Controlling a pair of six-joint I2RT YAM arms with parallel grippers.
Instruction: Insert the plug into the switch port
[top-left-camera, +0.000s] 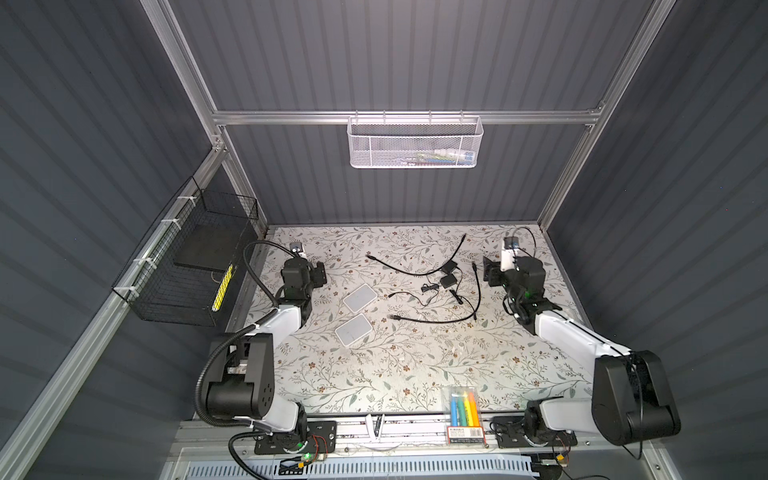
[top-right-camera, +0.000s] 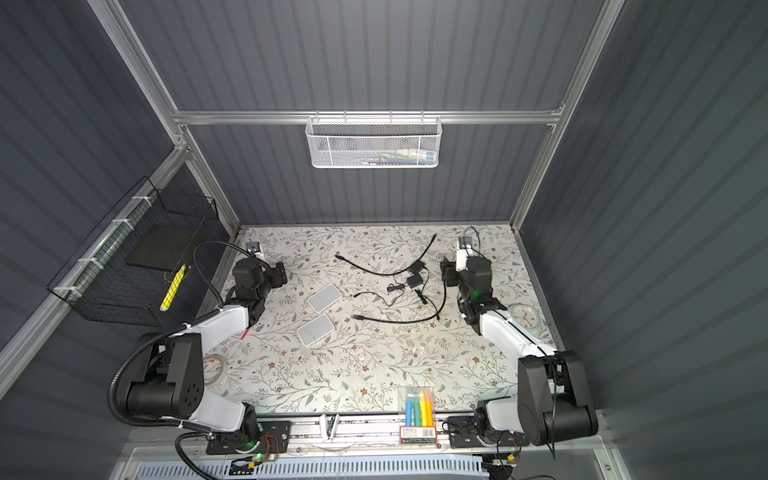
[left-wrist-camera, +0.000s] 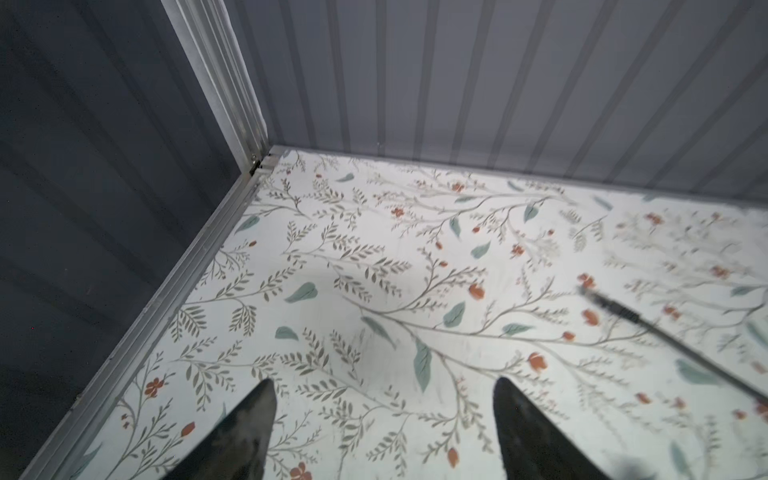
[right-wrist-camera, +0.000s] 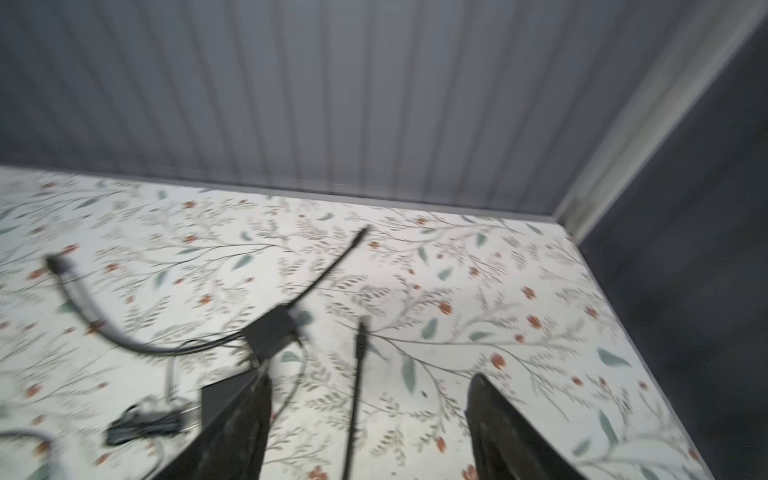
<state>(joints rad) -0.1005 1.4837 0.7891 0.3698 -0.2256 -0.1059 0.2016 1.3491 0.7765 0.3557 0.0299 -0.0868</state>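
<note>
Two flat white switches (top-left-camera: 360, 298) (top-left-camera: 353, 329) lie left of centre on the floral table, seen also in a top view (top-right-camera: 324, 298) (top-right-camera: 315, 329). Black cables sprawl at centre right. One cable ends in a plug (top-left-camera: 474, 266) close to my right gripper (top-left-camera: 487, 269). In the right wrist view this plug (right-wrist-camera: 361, 328) lies on the table just beyond the right gripper (right-wrist-camera: 372, 378). Its cable runs between the widely parted fingers and is not pinched. My left gripper (top-left-camera: 319, 274) (left-wrist-camera: 383, 380) is open over bare table behind the switches. Another cable end (left-wrist-camera: 602, 301) lies off to its side.
Two small black adapter blocks (top-left-camera: 449, 267) (top-left-camera: 448, 281) sit among the cables. A white mesh basket (top-left-camera: 415, 143) hangs on the back rail and a black wire basket (top-left-camera: 187, 257) on the left wall. A clear marker box (top-left-camera: 464, 409) stands at the front edge.
</note>
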